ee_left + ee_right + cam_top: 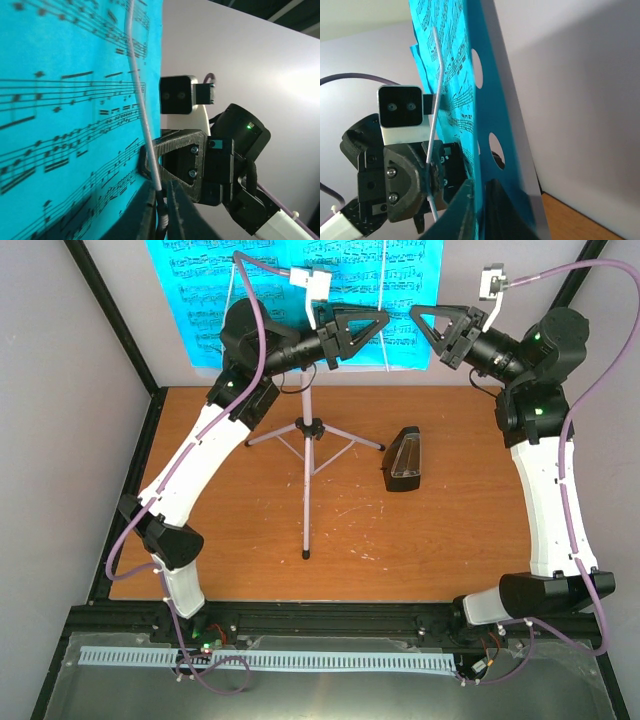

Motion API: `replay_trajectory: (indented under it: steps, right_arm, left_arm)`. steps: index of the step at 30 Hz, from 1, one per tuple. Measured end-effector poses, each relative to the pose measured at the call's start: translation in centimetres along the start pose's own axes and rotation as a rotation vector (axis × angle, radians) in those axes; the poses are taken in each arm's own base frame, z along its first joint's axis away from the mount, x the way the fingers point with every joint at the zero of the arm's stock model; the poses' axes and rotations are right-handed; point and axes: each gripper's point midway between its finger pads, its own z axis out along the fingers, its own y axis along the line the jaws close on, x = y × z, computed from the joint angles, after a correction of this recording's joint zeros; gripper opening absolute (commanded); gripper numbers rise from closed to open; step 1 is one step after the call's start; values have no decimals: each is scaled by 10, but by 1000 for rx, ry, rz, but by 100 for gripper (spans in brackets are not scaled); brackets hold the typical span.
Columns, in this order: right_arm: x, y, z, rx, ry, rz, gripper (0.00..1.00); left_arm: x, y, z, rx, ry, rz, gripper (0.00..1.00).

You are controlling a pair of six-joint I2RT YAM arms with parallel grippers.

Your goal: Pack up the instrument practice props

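The white tripod music stand [308, 490] rises from the middle of the wooden table, and the cyan sheet-music pages [200, 300] lie on its desk at the back. My left gripper [382, 320] is up at the pages' right part. In the left wrist view it [164, 210] is shut on the dark lower end of the thin white page-holder wire [142, 100]. My right gripper [418, 315] faces it from the right. In the right wrist view it [482, 210] is shut on the right edge of the pages [450, 60], by the hole-punched desk [500, 115]. The black metronome [403, 462] stands on the table, untouched.
The stand's three legs [345, 435] spread over the middle of the table [450, 540]. A second page-holder wire [237, 285] crosses the sheets' left part. Grey walls enclose the left, right and back. A black frame rail [330, 618] runs along the near edge.
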Motion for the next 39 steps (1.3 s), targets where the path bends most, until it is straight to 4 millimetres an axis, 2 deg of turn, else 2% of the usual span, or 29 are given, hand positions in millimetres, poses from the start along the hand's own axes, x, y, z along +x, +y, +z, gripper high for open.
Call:
replay_trajectory:
  steps: [2, 10, 15, 18, 26, 34, 39]
  right_arm:
    - [-3, 1, 0, 2, -8, -4, 3]
    - [-10, -4, -1, 43, -44, -24, 3]
    - [-14, -9, -13, 145, -104, -58, 3]
    - [-21, -10, -29, 249, -166, -93, 3]
    - [-42, 8, -91, 503, -356, -207, 3]
    - [-30, 1, -136, 699, -453, -219, 3]
    - [-20, 4, -163, 787, -496, -226, 3]
  left_arm:
    - [1, 2, 0, -4, -1, 3, 0]
    - [0, 3, 1, -9, -5, 7, 0]
    - [-1, 3, 1, -12, -7, 8, 0]
    - [-1, 4, 1, -15, -9, 9, 1]
    - [-1, 4, 1, -18, -10, 17, 14]
    - [-3, 0, 0, -13, -14, 36, 35]
    - [-5, -4, -1, -7, -16, 48, 43]
